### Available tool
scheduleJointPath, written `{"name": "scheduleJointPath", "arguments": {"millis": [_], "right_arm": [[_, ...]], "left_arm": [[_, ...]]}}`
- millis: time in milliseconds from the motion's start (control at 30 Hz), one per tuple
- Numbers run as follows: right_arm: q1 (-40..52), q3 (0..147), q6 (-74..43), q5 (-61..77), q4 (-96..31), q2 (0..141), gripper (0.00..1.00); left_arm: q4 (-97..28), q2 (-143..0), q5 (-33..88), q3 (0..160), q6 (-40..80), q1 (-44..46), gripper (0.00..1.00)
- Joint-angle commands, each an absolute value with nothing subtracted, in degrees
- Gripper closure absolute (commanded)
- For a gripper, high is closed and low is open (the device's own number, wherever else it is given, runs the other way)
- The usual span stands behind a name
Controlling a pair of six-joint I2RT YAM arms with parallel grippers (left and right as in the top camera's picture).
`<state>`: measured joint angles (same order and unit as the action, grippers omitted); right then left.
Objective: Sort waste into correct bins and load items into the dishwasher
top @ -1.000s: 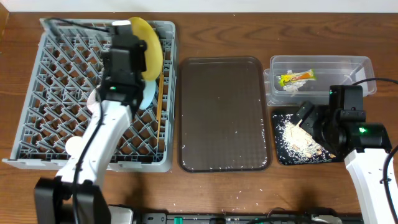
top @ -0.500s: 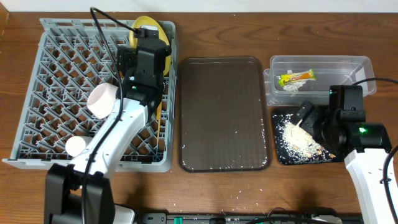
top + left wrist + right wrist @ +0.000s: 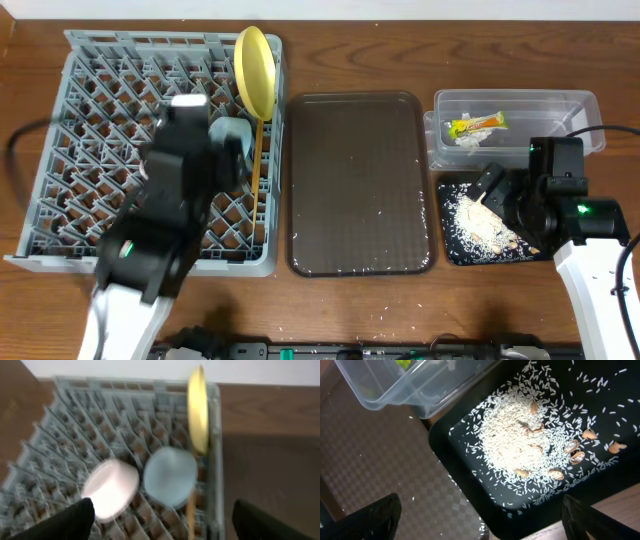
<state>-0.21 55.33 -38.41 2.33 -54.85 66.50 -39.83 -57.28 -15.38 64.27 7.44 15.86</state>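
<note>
The dishwasher (image 3: 90, 110) is the grey rack on the left. In it the yellow plate (image 3: 255, 70) stands on edge at the back right. The light blue bowl (image 3: 171, 476) and the white-pink bowl (image 3: 110, 487) sit side by side, with the chopsticks (image 3: 191, 510) along the right wall. My left gripper (image 3: 162, 527) is open and empty, just short of the bowls; its arm (image 3: 165, 210) is blurred over the rack. My right gripper (image 3: 482, 525) hangs open over the black bin (image 3: 600, 405), which holds rice-like waste (image 3: 517, 447). The wrapper (image 3: 476, 124) lies in the clear bin (image 3: 515, 105).
A dark brown serving tray (image 3: 360, 180) lies between the rack and the bins, with a few crumbs on it. The clear tub's corner (image 3: 415, 385) stands just beyond the black tray. Scattered crumbs lie on the brown tray's front edge (image 3: 380, 320).
My left gripper has opened and let go of the yellow plate, which now stands on edge. The left arm has pulled back toward the rack's front. The right arm has not moved.
</note>
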Motion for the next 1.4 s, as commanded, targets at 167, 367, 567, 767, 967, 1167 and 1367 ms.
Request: {"name": "scheduleJointPath", "arguments": {"millis": [167,367,567,767,967,1167,1367], "right_arm": [[-0.47,55.44,-38.94,1.74,-54.94,66.39,0.01],[-0.47,55.44,-38.94,1.72,-54.94,66.39,0.01],[-0.47,55.44,-38.94,1.74,-54.92,66.39,0.01],[-0.47,55.44,-38.92,1.74,-54.92,66.39,0.01],[-0.47,55.44,-38.92,1.74,-54.92,66.39,0.01],[-0.47,55.44,-38.92,1.72,-54.92,66.39,0.01],[-0.47,55.44,-38.94,1.74,-54.92,66.39,0.01]], "left_arm": [[-48.12,-41.32,6.55,64.38,13.21,15.84,0.1],[-53.87,-36.14,0.73,64.36,11.84,15.84,0.09],[-46.5,-34.41,-7.27,60.8,6.2,16.21,0.08],[-33.23,-25.23,2.46,49.08,2.61,8.23,0.08],[-31.97,-12.84,3.01,35.7,2.57,3.75,0.07],[-30.5,-2.76,3.05,26.11,2.57,3.77,0.07],[-21.61,-0.12,4.58,16.29,2.59,3.77,0.07]]}}
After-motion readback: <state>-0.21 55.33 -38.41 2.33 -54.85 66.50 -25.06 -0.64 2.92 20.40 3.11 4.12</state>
